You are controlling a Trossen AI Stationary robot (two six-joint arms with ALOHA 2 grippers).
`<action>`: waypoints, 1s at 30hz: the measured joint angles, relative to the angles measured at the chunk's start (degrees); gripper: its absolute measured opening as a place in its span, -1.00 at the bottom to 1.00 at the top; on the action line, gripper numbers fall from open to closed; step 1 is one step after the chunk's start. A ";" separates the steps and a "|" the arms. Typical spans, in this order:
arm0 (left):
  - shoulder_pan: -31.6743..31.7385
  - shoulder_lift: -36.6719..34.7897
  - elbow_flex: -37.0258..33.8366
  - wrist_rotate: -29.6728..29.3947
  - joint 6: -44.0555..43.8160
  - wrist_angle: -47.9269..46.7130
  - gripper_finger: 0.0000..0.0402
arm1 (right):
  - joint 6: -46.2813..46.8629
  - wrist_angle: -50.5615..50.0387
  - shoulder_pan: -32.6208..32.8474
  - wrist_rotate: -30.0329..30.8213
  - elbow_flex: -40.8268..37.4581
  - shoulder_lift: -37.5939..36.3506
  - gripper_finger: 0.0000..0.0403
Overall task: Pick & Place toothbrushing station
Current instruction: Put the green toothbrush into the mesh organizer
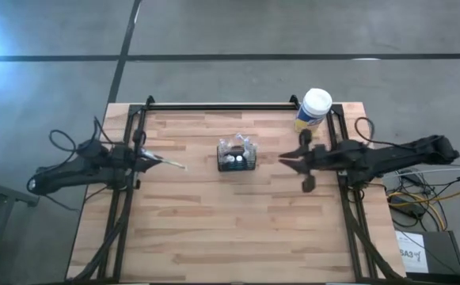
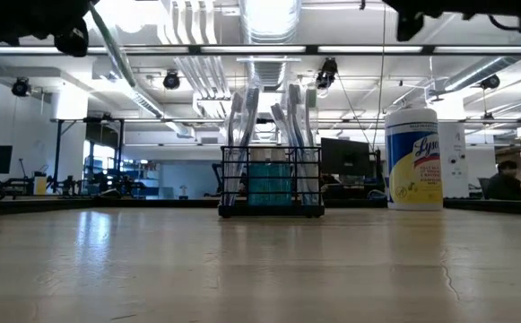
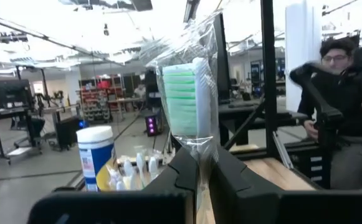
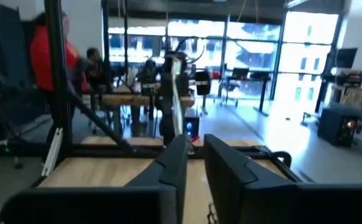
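High view: my left gripper (image 1: 144,157) clamps wrapped toothbrush (image 1: 169,163), caddy (image 1: 237,155) ahead already part-stocked; right gripper (image 1: 293,161) narrow, empty; this brush unplaced.

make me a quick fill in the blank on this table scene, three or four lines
1. The left gripper is shut on a wrapped ____.
2. The caddy stands on the table between the two ____.
3. The canister has a ____ lid.
4. The right gripper holds ____.

Missing words: toothbrush; grippers; white; nothing
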 joint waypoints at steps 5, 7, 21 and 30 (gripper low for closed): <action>0.04 0.77 -0.48 -0.35 -0.09 0.21 -0.91 | 0.38 1.04 0.00 0.00 -7.79 -11.25 -0.89; 0.11 1.48 -0.62 -0.44 -0.09 0.11 -0.91 | 0.98 4.30 0.00 -0.20 -11.09 -14.72 -0.94; 0.14 14.61 -0.63 -0.94 0.20 13.97 -0.91 | 1.18 10.75 -0.17 2.29 -25.96 -28.50 -0.96; 3.44 37.98 3.22 -0.92 -0.58 32.23 -0.91 | -1.66 10.18 -0.13 3.91 -26.17 -28.25 -0.96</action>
